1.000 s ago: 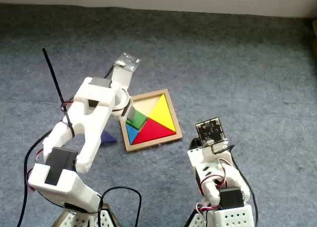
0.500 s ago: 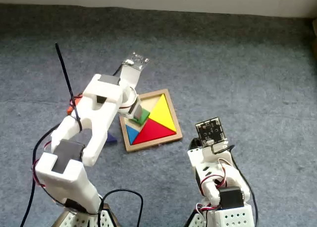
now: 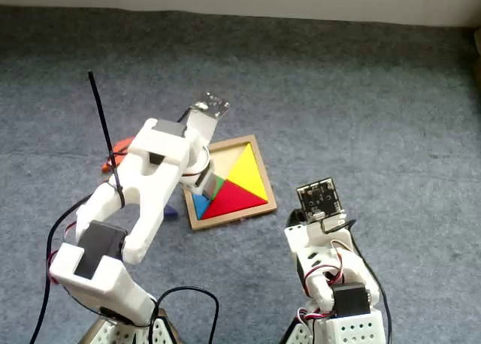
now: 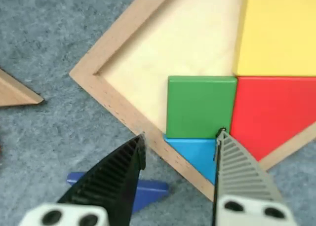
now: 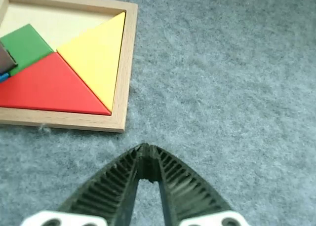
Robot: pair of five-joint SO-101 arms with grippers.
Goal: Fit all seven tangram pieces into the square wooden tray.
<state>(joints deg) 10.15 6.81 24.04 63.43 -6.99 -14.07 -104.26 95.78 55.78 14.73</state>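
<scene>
The square wooden tray (image 3: 234,217) (image 4: 123,31) (image 5: 130,63) lies near the middle of the grey carpeted surface (image 3: 361,104), turned slightly askew and partly filled. In the high view a yellow triangle (image 3: 246,171) (image 4: 276,31) (image 5: 96,58) fills its 3 o'clock side. A red triangle (image 3: 234,200) (image 4: 269,112) (image 5: 47,85) fills the 6 o'clock side. A green square (image 3: 217,185) (image 4: 201,106) (image 5: 23,44) sits left of centre, touching both. A blue triangle (image 3: 200,203) (image 4: 197,153) is tucked into the 7 o'clock corner, against the green square. The 11 o'clock part of the tray is bare wood.

The left gripper (image 3: 204,182) (image 4: 180,135) hovers above the tray's 8 o'clock edge, spread wide with nothing between its jaws. Its dark finger is over the rim and its pale finger over the spot where blue, green and red meet.

A dark blue piece (image 3: 170,211) (image 4: 145,189) lies on the surface just outside the tray at 9 o'clock. An orange piece (image 3: 113,161) farther out at 9 o'clock is partly hidden by the left arm.

The right gripper (image 5: 146,151) is pinched closed on nothing over bare surface, at 5 o'clock from the tray.
</scene>
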